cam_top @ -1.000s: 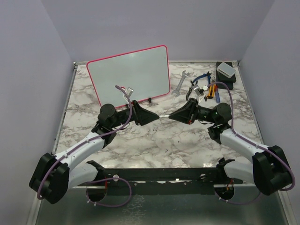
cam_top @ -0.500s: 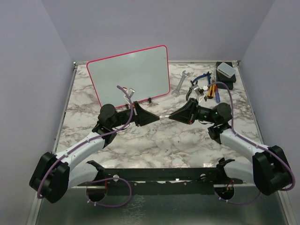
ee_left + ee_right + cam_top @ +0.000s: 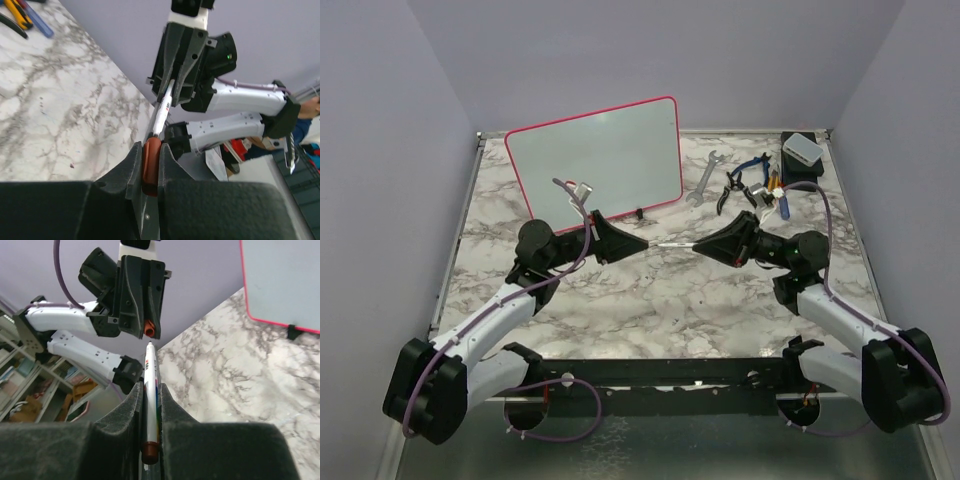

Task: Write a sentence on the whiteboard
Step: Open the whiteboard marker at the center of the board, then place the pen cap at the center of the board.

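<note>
The whiteboard (image 3: pixel 595 160), white with a red-pink frame, stands tilted at the back left of the marble table (image 3: pixel 650 300). No sentence shows on its face. Both grippers meet tip to tip in front of it. My right gripper (image 3: pixel 150 385) is shut on the white marker (image 3: pixel 151 405), whose bare tip points at the left gripper (image 3: pixel 640 243). My left gripper (image 3: pixel 150 146) is shut on the marker's red cap (image 3: pixel 151 165). In the right wrist view the cap (image 3: pixel 149 329) sits a short gap from the marker's tip. From above, the marker (image 3: pixel 672 242) spans the gap between the two grippers.
At the back right lie a wrench (image 3: pixel 705 172), pliers with blue and orange handles (image 3: pixel 755 182) and a black box with a grey block on it (image 3: pixel 802 158). Purple walls close the table on three sides. A black rail (image 3: pixel 660 372) runs along the near edge.
The left gripper has shut on the red cap. The two grippers have drawn apart, left going left and right going right, and the cap has come off the marker.
</note>
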Action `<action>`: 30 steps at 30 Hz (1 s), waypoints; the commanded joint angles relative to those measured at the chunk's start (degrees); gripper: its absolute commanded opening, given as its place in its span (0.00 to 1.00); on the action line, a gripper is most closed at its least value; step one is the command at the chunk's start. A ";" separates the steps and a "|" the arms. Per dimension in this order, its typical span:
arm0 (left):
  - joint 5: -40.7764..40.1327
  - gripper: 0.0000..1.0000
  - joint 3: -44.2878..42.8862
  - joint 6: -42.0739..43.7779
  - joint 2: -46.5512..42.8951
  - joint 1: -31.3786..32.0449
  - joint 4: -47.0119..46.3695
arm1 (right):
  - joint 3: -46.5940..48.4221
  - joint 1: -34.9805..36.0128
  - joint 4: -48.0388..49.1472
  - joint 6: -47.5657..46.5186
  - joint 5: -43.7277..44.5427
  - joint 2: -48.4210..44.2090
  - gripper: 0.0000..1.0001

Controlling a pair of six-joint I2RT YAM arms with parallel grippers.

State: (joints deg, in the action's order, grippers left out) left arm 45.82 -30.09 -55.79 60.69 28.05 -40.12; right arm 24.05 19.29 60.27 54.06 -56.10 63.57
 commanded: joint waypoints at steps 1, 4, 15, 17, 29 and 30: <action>2.19 0.00 -0.32 -0.57 -3.03 -3.75 -0.67 | -1.60 -3.64 5.03 2.66 -2.74 -2.60 0.00; 3.52 0.00 -0.57 -0.92 -3.46 -4.54 -0.66 | -1.55 -4.89 4.99 3.17 -4.18 -3.22 0.01; -17.38 0.00 -8.20 30.47 -6.17 -6.27 43.29 | 4.27 -8.19 -37.01 -20.65 12.33 -17.91 0.01; -24.06 0.00 -7.46 31.50 -5.09 -3.09 45.74 | 5.03 -8.14 -42.56 -25.08 18.06 -20.69 0.01; -45.92 0.00 -5.39 26.77 11.42 20.86 38.98 | -0.86 -7.87 -35.62 -21.68 19.71 -19.98 0.01; -43.62 0.00 -4.81 26.33 12.62 21.20 37.10 | -1.13 -7.89 -35.24 -21.45 19.57 -19.82 0.01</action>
State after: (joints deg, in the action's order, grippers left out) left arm 5.98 -36.73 -28.47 69.56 47.75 2.20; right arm 25.17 11.29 22.65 31.59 -37.30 43.05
